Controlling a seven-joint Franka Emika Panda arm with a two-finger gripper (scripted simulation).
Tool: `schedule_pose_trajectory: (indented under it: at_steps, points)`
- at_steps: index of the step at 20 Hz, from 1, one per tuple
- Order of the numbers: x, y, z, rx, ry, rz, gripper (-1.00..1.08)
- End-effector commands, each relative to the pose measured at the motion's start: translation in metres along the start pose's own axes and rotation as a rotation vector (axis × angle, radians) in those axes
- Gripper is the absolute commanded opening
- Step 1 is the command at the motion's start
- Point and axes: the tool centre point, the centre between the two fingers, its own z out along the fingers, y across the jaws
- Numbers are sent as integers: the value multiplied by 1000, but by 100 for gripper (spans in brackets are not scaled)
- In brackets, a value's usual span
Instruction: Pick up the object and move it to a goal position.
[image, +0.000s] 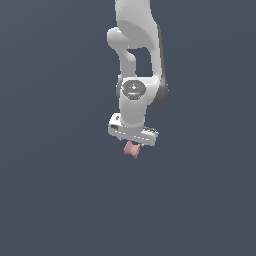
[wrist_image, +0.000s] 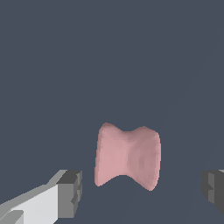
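Hung w/ jaws spread wide, one each side of pink object (wrist_image: 127, 156), not touching, prob. lined up to pinch its wide flared ends.

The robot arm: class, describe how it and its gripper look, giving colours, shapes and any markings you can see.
The arm is smooth, glossy white with rounded, tube-like segments and dark grey bands at the joints. One joint carries a round grey cap. The gripper has a boxy white body, and its fingers end in blocky dark grey pads. No cables or lettering show.
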Motion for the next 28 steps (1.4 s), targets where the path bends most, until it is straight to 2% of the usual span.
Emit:
schedule_pose_trajectory:
  at_steps: [1, 14, 28]
  points:
    - [-1, -2, 5, 2, 5, 38, 100]
    - [-4, -4, 16, 4, 9, 87, 100]
    - [-4, -4, 64, 4, 10, 92, 100]
